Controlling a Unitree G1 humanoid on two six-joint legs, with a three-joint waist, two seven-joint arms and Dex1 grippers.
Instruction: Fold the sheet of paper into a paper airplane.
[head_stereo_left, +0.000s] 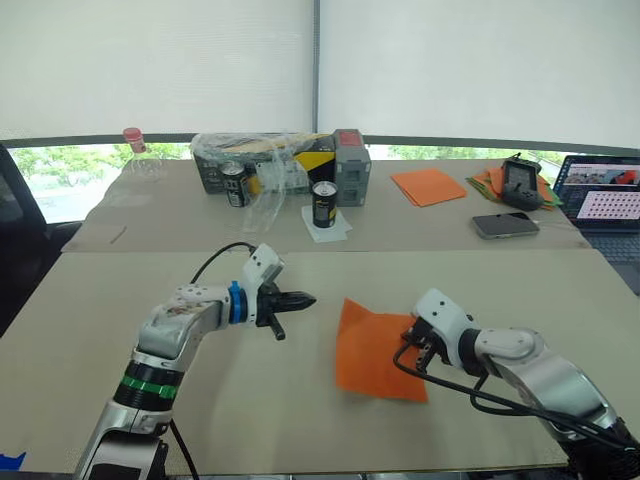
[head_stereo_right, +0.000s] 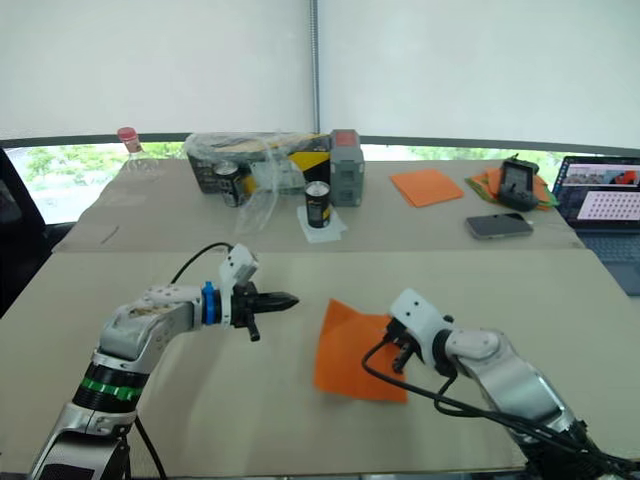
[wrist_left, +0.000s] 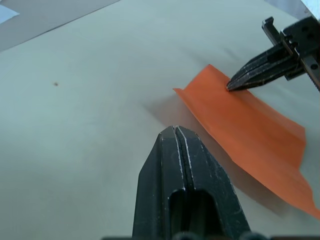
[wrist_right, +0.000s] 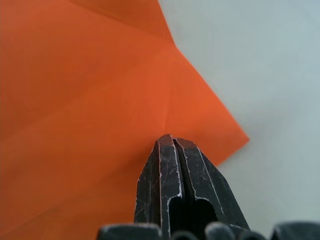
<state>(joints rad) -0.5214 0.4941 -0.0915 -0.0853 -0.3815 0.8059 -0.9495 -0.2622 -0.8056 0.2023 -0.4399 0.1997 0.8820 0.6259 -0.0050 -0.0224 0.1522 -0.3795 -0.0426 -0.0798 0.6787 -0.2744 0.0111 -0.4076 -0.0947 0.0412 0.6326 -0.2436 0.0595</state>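
Note:
The sheet of paper (head_stereo_left: 375, 350), bright orange and creased, lies on the near table between my arms, with one edge lifted slightly. My right gripper (head_stereo_left: 412, 335) is shut, and its tip rests on the sheet near its right edge, which also shows in the left wrist view as the right gripper (wrist_left: 232, 86) touching the sheet of paper (wrist_left: 250, 135). My left gripper (head_stereo_left: 305, 298) is shut and empty. It hovers a short way left of the sheet and points toward it. The right wrist view has the shut fingertips (wrist_right: 162, 150) over the orange sheet (wrist_right: 90, 100). The paper airplane is out of view.
On the far table lie a paler orange sheet (head_stereo_left: 428, 186), an orange-and-green paper pile (head_stereo_left: 488, 183) under a black device (head_stereo_left: 521, 182), a phone (head_stereo_left: 505, 225) and a laptop (head_stereo_left: 600, 195). Two cans (head_stereo_left: 324, 203), a plastic-wrapped box (head_stereo_left: 260, 160) and a grey box (head_stereo_left: 350, 153) stand mid-back.

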